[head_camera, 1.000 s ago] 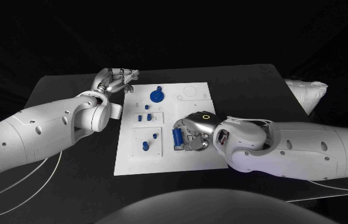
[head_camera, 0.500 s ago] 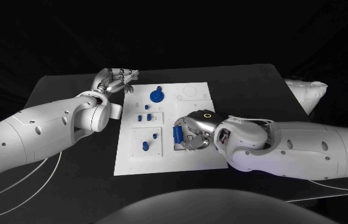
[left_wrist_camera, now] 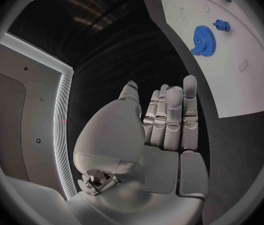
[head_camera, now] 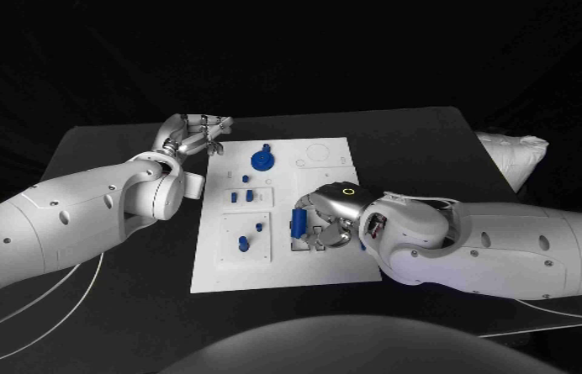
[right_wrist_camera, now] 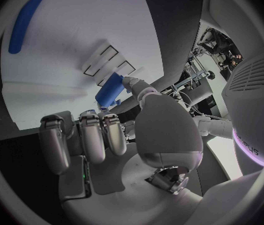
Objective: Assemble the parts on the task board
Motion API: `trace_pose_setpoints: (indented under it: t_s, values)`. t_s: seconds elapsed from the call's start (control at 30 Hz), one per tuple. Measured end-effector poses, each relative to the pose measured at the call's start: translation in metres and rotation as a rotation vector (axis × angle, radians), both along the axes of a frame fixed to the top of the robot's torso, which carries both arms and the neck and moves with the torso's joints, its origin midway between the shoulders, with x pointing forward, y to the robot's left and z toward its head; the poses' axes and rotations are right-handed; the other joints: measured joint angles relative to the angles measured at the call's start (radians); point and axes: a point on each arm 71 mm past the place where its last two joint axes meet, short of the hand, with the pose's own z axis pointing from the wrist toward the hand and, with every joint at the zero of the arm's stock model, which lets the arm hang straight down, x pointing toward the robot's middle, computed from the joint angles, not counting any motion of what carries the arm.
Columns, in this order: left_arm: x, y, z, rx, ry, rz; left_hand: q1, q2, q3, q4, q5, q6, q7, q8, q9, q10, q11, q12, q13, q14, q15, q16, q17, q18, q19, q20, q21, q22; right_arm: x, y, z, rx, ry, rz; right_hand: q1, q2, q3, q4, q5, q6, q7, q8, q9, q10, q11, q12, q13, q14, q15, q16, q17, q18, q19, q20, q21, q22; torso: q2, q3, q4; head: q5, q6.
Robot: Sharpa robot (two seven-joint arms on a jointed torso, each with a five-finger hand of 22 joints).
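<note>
Right robot hand pinches a blue part over the task board; left robot hand, fingers apart, holds nothing beside the board's far-left corner.

Right hand with blue cylinder shifted slightly up board.

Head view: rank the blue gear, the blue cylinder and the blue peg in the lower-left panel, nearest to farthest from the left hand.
From the left hand:
1. Blue gear, board's far end, beside that hand.
2. Blue peg, lower-left panel.
3. Blue cylinder, at the right hand; only slightly farther than the peg.
</note>
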Motion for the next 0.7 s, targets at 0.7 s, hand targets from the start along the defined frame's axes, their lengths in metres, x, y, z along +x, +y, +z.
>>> trace_pose_setpoints:
  t_s: [0.7]
  values:
    - [0.0, -0.0004, -0.0001, 0.0, 0.001, -0.001, 0.0, 0.0, 0.0, 0.0, 0.0, 0.0, 0.0, 0.0, 0.0, 0.0, 0.0, 0.0, 0.0, 0.0, 0.0, 0.0, 0.0, 0.0, 0.0, 0.0, 0.0, 0.0, 0.005, -0.0069, -0.0062, -0.023, 0.034, -0.032, -0.024, -0.013, -0.053, 0.01, -0.089, -0.011, -0.015, -0.028, -0.007, -0.004, 0.004, 0.0, 0.0, 0.0, 0.007, 0.0, 0.001, 0.0, 0.0, 0.007, 0.0, 0.001, 0.0, -0.0004, 0.0003, -0.001, 0.0]
